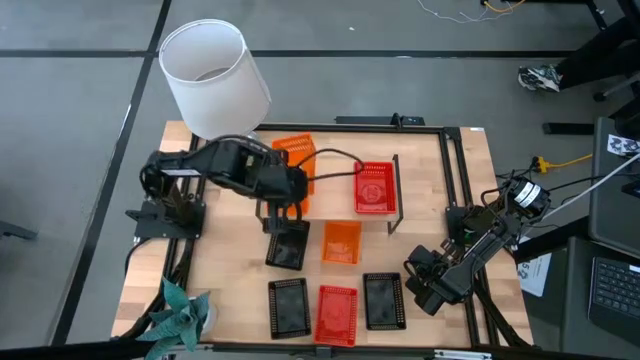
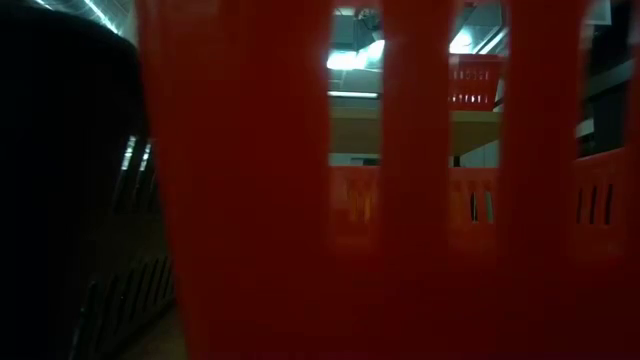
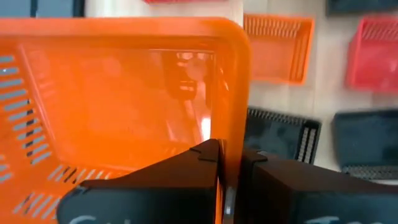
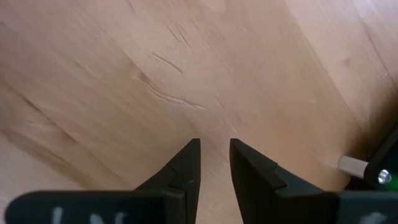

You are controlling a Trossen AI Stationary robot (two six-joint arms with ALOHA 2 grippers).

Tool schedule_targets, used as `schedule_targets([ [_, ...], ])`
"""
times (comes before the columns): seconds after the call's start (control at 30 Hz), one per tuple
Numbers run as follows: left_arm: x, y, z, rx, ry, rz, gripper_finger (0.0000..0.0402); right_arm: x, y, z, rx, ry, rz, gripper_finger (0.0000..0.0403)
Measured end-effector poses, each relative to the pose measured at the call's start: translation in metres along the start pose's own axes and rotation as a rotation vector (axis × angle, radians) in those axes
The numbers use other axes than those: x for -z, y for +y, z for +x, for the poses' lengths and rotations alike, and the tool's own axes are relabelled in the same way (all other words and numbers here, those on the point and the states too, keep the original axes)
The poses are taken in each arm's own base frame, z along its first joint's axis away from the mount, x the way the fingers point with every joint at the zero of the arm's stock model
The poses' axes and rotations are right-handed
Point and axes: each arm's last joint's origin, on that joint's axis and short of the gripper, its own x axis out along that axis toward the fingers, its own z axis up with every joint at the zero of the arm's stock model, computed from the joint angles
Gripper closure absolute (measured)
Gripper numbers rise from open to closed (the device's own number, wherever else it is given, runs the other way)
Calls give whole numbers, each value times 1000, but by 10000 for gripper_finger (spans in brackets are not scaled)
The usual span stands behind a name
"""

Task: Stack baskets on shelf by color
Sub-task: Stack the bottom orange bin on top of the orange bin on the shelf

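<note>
My left gripper hangs over the left end of the shelf, shut on an orange basket. In the high view the arm covers most of an orange basket there. A red basket stands on the shelf's right end. On the table lie an orange basket, a red one and three black ones. My right gripper stands open over bare wood at the near right. My left gripper pinches one side wall of the orange basket between its two fingers, one finger inside the basket and the other outside. The fingers come slanting down from above. The basket is lifted clear, its open side facing the wrist camera.
A white cylinder stands at the table's far left corner and a teal plant-like thing at the near left. A black frame runs along the right side. The low view is blocked by a red basket.
</note>
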Motion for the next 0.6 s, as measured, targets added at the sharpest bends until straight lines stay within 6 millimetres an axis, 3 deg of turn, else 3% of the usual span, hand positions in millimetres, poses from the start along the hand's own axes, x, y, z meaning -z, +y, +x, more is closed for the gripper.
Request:
schedule_targets([
  [0.3,17,-5,46,-3,200,94,401,0,0,0,1,0,3,317],
  [0.6,28,10,50,52,251,-34,401,0,-3,0,30,4,-5,317],
])
